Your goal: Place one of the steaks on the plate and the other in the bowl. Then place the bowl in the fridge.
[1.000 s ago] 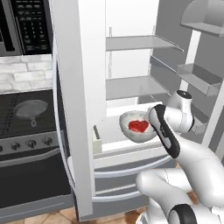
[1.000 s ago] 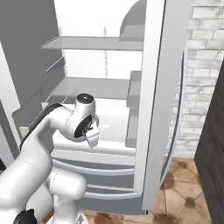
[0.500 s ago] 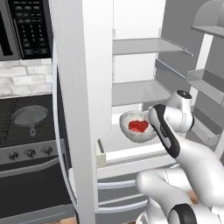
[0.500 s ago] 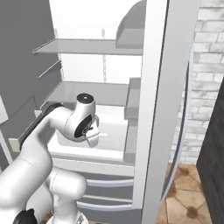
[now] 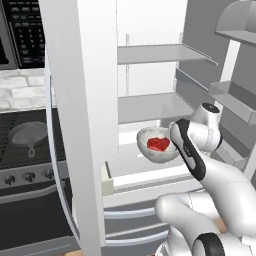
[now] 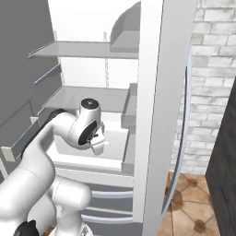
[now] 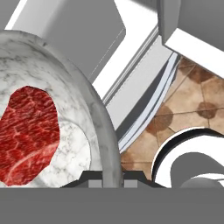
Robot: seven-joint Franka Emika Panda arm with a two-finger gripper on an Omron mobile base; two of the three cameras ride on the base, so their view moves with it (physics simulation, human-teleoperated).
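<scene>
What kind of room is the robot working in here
A home-style kitchen, rendered rather than real. The open fridge with white shelves stands beside a stove with a frying pan on it, a brick backsplash shows on the wall, and a bowl holds a raw steak.

Bare white fridge shelf
</scene>
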